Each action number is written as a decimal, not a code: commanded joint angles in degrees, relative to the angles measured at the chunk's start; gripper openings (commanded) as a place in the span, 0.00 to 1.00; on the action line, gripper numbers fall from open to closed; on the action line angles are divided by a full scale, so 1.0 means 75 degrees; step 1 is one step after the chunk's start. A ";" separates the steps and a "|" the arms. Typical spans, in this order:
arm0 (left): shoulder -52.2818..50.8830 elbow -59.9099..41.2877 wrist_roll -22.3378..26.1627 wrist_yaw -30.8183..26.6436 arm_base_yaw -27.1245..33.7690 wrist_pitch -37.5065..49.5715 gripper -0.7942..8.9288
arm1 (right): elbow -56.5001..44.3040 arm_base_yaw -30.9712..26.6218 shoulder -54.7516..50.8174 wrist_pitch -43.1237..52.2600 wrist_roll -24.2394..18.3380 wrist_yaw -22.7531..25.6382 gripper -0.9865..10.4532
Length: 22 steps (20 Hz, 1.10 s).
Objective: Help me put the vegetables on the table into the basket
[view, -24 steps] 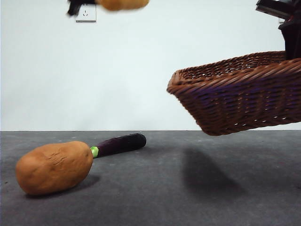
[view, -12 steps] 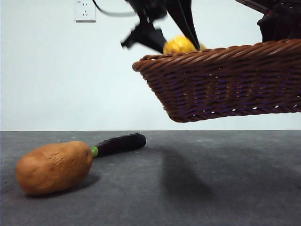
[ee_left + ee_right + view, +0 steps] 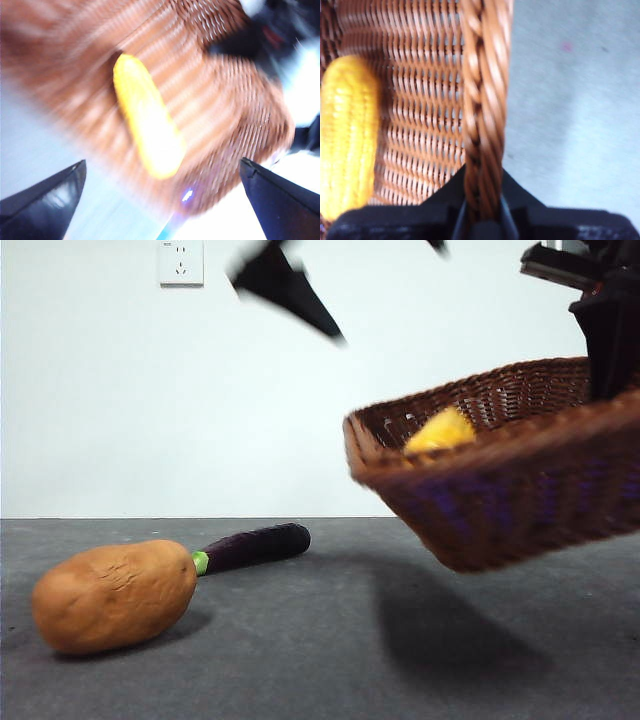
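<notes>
At the lower left of the front view the potato (image 3: 115, 596) lies on the table (image 3: 330, 660), exactly where it lay a second ago, and just to its right the eggplant (image 3: 250, 547) points its green cap at the potato's end, close enough that I cannot tell whether they touch. Neither has moved.

Higher up and to the right, my left gripper (image 3: 345, 285) shows as black jaw tips at the top of the frame, spread wide and empty. Half a second ago those jaws were down at the basket's rim with the corn between them; now they have let go and lifted clear. My left wrist view, badly blurred, confirms it: my two jaws stand far apart at the lower corners, with the corn (image 3: 146, 117) lying loose on the weave between them.

Further right, the corn (image 3: 440, 430) rests inside the basket (image 3: 480, 510), its yellow end peeking over the near rim. The basket has tipped and swung rightward, and it hangs in the air above its shadow. At the far right my right gripper (image 3: 482, 210) is clamped on the braided rim, one jaw on each side, carrying the basket.

I judge one vegetable done and two remaining, so my left arm is free for the potato or eggplant.
</notes>
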 commanded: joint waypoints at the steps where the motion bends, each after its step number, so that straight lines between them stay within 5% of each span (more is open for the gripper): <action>1: -0.0807 -0.0067 0.0498 -0.1580 -0.0283 -0.0918 0.66 | 0.0064 -0.0003 0.0044 0.0111 -0.0117 -0.0026 0.08; 5: -0.2200 -0.0959 0.0458 -0.2028 -0.0501 -0.0915 0.66 | 0.0064 -0.0003 0.0044 0.0096 -0.0175 -0.0087 0.08; 8: -0.3124 -0.2751 -0.0175 -0.2696 -0.0490 -0.0915 0.66 | 0.0064 0.0000 0.0044 0.0096 -0.0178 -0.0379 0.08; 11: -0.3582 -0.4625 0.0414 -0.3171 -0.0475 -0.0335 0.66 | 0.0064 0.0006 0.0044 0.0105 -0.0294 -0.0597 0.08; 15: -0.3474 -0.6280 0.0434 -0.3144 -0.0227 0.1329 0.67 | 0.0064 0.0006 0.0044 0.0032 -0.0344 -0.0612 0.08; 22: -0.2518 -0.6956 0.1411 -0.3075 0.0708 0.2617 0.67 | 0.0064 0.0006 0.0044 -0.0017 -0.0379 -0.0615 0.08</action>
